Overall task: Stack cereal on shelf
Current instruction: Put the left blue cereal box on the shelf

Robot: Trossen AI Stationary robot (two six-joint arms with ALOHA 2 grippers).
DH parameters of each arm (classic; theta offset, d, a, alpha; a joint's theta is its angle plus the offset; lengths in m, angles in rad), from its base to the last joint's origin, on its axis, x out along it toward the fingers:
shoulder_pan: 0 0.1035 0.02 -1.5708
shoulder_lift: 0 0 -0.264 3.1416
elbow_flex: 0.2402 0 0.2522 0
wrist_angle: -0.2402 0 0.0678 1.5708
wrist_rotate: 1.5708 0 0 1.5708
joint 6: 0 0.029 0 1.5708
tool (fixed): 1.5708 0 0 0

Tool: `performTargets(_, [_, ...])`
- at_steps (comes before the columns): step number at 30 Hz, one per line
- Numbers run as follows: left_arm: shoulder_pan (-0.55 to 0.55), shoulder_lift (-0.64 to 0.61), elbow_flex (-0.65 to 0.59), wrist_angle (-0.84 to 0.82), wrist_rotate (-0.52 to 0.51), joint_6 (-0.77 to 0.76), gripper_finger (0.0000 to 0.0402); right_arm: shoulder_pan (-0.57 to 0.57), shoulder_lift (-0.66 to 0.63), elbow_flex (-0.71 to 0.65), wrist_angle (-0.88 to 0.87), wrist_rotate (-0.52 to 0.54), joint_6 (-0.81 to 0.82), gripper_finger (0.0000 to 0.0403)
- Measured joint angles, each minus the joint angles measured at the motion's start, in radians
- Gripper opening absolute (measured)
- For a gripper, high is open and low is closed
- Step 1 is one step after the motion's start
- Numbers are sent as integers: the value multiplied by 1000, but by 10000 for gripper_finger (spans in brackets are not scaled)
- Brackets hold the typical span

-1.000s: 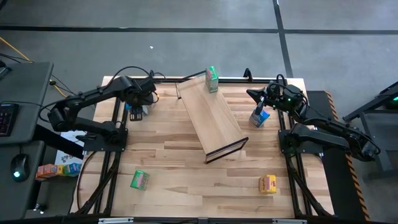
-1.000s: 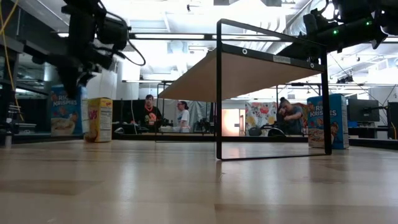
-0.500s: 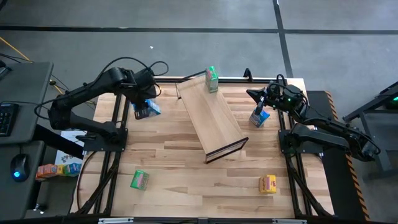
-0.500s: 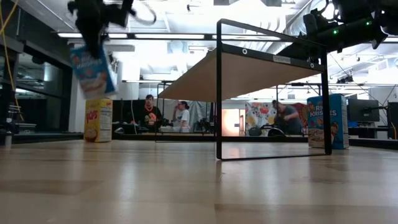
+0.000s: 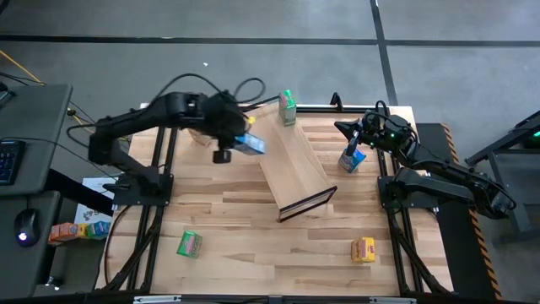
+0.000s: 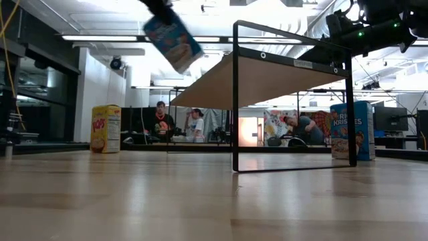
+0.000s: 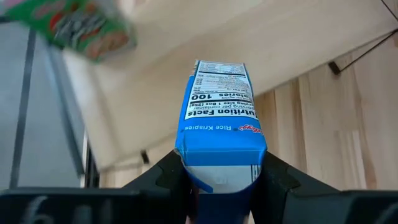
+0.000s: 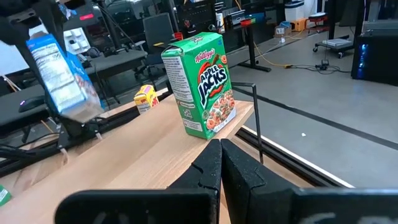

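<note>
Cereal boxes look light, stiff and hollow, so a firm squeeze across the narrow sides should hold one without crushing it; glossy print may make them a little slippery.

Going left to right: a green box (image 5: pixel 189 244) lies flat near the front of the surface (image 5: pixel 236 211). Above it, the left pincer (image 5: pixel 239 140) is clamped on a blue box (image 5: pixel 251 144), carried tilted in the air just beside the upper end of the shelf (image 5: pixel 287 160); its fingers (image 7: pixel 163 179) grip the box's upper end from both sides. A second green box (image 5: pixel 288 107) stands upright at the shelf's top edge. Another blue box (image 5: pixel 352 159) stands beside the shelf, under the right pincer (image 5: pixel 354 142), whose fingers are pressed together, empty. A yellow box (image 5: pixel 364 249) lies near the front right.
</note>
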Motion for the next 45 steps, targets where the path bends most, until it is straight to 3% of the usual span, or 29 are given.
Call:
performTargets(8, [-50,216,146,25,-14,137,115,0,0,0,0,0,16,1])
performTargets(14, [-62,296,218,36,-81,179,115,0,0,0,0,0,14,1])
performTargets(31, [-64,308,224,39,-108,181,115,0,0,0,16,-4,22,1])
performTargets(37, [-64,308,223,38,-108,181,115,3,0,0,135,-91,55,1])
performTargets(45, [-64,308,222,38,-109,196,115,111,19,1,210,-79,66,1])
